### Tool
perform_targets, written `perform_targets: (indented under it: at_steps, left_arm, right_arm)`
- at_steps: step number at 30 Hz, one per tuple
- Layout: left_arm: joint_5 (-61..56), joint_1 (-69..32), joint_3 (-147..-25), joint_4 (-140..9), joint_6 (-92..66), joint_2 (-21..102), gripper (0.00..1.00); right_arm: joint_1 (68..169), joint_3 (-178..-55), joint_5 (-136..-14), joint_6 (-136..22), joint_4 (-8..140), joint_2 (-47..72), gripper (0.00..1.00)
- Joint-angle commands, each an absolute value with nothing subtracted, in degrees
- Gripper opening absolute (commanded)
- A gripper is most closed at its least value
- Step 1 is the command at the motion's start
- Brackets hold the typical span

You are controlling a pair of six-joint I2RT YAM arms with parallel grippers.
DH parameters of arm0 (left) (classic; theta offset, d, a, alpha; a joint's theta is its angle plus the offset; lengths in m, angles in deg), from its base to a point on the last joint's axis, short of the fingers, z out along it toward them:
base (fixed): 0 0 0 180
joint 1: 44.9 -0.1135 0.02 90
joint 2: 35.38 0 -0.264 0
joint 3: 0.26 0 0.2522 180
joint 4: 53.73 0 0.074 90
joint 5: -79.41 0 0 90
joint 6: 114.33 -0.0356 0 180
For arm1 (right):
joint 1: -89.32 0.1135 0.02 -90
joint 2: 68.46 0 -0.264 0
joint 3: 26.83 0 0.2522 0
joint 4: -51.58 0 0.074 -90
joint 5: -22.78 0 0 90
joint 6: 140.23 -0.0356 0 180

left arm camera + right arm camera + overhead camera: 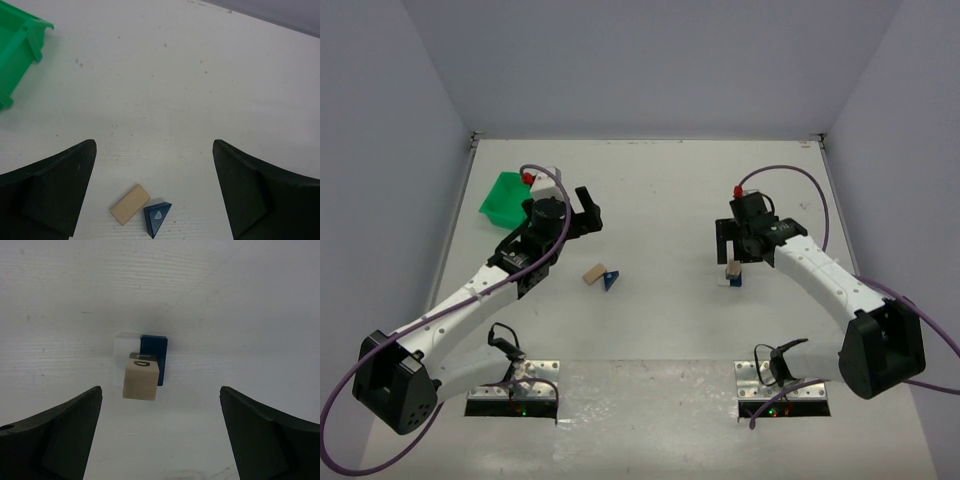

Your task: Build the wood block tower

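A small stack stands right of centre: a tan cube (141,379) on a dark grey block, over a blue block (155,352) and a white block (124,346); from above it is the stack (733,272). My right gripper (160,390) is open above it, touching nothing, also shown as the right gripper (732,250). A flat tan block (130,204) and a blue triangular wedge (156,217) lie side by side on the table, seen from above as the tan block (592,273) and wedge (610,279). My left gripper (153,145) is held open and empty behind them, the same left gripper (588,212) in the top view.
A green plastic bin (505,197) sits at the back left beside the left arm, its corner also showing as the bin (17,50). Grey walls close the table on three sides. Purple cables loop from both arms.
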State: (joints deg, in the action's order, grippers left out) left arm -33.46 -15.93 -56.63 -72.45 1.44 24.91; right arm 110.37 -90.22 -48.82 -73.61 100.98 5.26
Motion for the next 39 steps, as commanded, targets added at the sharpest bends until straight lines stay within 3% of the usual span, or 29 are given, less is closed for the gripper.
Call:
perform_targets:
  at_steps: [1,39]
  left_arm:
    - [-32.74,-15.37,-56.49,-68.92,0.56,23.88,1.00]
    - [-34.49,-15.37,-55.60,-68.46,-0.08,22.80,1.00]
  right_arm:
    - [111.01,-88.64,-47.76,-73.05,100.19,4.49,0.99]
    - [111.39,-86.56,-45.24,-72.37,98.74,7.39,0.99]
